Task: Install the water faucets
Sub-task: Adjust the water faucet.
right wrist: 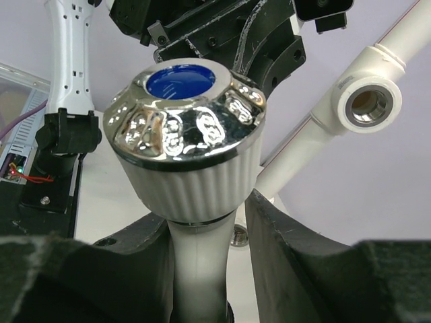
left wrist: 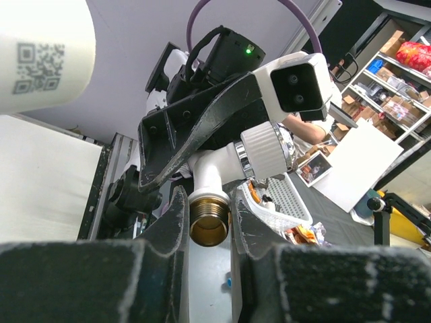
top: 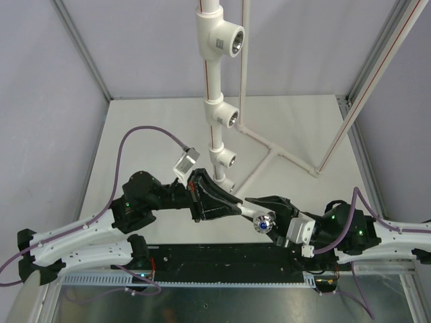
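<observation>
Left gripper (left wrist: 210,225) is clamping the faucet (left wrist: 217,168) at its brass-threaded end, holding it in the air near the pipe frame (top: 210,74). Right gripper (right wrist: 205,259) is sitting narrow around the stem under the knob; I can't tell if it's actually gripping.

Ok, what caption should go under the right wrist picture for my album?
A water faucet with a shiny blue-centred knob stands between the fingers of the right gripper.

Pipe frame (top: 214,40) top cropped — upper edge, faucet (right wrist: 185,134) stem running off bottom edge.
</observation>
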Controlling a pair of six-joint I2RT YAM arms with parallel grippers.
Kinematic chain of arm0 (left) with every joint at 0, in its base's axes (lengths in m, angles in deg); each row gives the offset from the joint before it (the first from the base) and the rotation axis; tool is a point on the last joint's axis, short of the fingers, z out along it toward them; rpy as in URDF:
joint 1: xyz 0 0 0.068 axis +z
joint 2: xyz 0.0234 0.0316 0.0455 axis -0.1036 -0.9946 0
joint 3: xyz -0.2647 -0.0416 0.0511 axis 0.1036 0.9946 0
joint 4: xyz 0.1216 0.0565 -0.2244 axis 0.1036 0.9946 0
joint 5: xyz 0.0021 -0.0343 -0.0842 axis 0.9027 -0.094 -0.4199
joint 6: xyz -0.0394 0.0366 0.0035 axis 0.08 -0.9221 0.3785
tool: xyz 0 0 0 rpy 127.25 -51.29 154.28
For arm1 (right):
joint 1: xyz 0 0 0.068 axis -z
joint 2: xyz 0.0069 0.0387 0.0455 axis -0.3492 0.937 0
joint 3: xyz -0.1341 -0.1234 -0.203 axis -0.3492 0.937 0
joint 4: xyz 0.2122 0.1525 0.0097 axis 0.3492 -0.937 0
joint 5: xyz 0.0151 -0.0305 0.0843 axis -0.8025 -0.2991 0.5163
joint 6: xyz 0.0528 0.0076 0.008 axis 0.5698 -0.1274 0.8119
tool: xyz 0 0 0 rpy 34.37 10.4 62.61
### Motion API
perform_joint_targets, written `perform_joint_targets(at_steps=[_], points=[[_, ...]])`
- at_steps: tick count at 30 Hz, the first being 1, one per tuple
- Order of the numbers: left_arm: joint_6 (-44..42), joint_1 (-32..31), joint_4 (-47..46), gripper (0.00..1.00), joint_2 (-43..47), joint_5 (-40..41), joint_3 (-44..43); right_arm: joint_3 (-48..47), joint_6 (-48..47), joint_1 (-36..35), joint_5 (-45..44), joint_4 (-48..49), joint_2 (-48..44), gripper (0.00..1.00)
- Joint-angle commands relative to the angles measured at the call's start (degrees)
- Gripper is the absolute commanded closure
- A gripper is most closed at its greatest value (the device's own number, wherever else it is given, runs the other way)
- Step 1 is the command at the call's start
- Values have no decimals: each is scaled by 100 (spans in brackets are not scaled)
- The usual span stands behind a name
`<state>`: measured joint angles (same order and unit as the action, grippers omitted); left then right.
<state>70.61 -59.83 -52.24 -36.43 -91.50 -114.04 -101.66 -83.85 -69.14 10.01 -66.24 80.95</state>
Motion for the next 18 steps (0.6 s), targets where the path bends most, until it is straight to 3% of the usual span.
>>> perform_joint_targets(at_steps=[1,6,18], points=[[83,-73,-262,100,-95,-161,-35,-67,-72,-37,129,528,167,54],[88,-80,-272,100,-131,-162,42,-83,-97,-42,136,610,191,49],[113,-103,-280,100,-220,-144,181,-79,-26,-41,-65,879,106,54]])
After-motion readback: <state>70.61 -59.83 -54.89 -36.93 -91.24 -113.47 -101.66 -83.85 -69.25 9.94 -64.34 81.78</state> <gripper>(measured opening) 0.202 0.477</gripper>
